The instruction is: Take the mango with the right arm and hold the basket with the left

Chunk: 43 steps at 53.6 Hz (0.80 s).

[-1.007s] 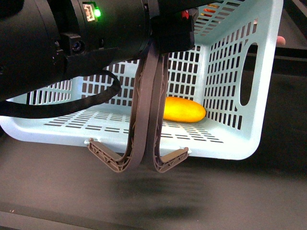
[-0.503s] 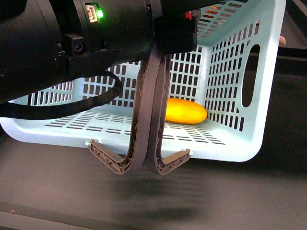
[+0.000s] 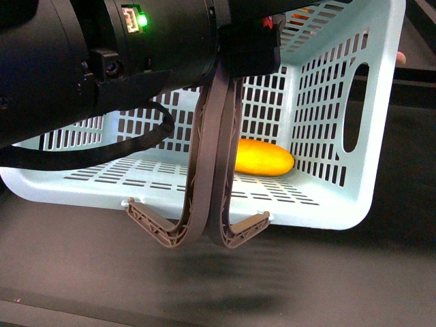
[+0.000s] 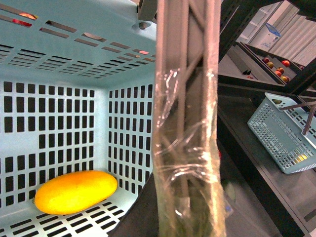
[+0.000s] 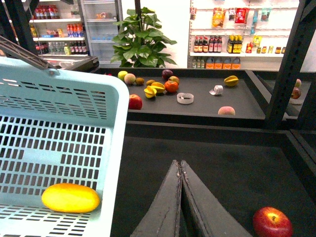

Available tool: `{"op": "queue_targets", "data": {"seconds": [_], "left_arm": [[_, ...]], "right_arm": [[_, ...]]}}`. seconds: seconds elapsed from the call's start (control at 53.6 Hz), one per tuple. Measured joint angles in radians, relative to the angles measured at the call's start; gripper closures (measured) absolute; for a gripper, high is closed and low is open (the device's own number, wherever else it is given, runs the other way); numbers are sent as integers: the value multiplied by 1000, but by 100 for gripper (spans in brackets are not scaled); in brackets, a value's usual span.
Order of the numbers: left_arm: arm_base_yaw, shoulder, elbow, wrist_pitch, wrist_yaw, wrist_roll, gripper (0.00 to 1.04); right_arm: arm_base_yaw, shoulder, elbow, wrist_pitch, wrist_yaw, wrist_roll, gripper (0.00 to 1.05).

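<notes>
Mango [image 3: 262, 158] in basket [image 3: 327, 204], left jaws [image 3: 204, 228] pressed together, right jaws [image 5: 180, 165] clenched, apple [image 5: 272, 223] only in wrist views

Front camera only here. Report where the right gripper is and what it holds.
Observer: The right gripper is outside the basket, beside its wall, fingers closed on nothing.
Operator: Name whatever lies near it.
Observer: The basket sits on the dark surface; the mango is in it.
Operator: Say what is beyond that.
Observer: A shelf behind holds loose fruit, among them a star fruit and a round orange fruit.
</notes>
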Motion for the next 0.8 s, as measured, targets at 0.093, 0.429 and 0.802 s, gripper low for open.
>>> {"op": "queue_targets", "data": {"seconds": [0.093, 0.429, 0.802], "left_arm": [[0, 0, 0, 0, 0, 0, 95], [0, 0, 0, 0, 0, 1, 95], [-1, 0, 0, 0, 0, 2, 95]], "right_arm": [[0, -34, 0, -34, 0, 0, 103], [0, -120, 0, -119, 0, 0, 103], [0, -293, 0, -299, -3, -1, 103]]}}
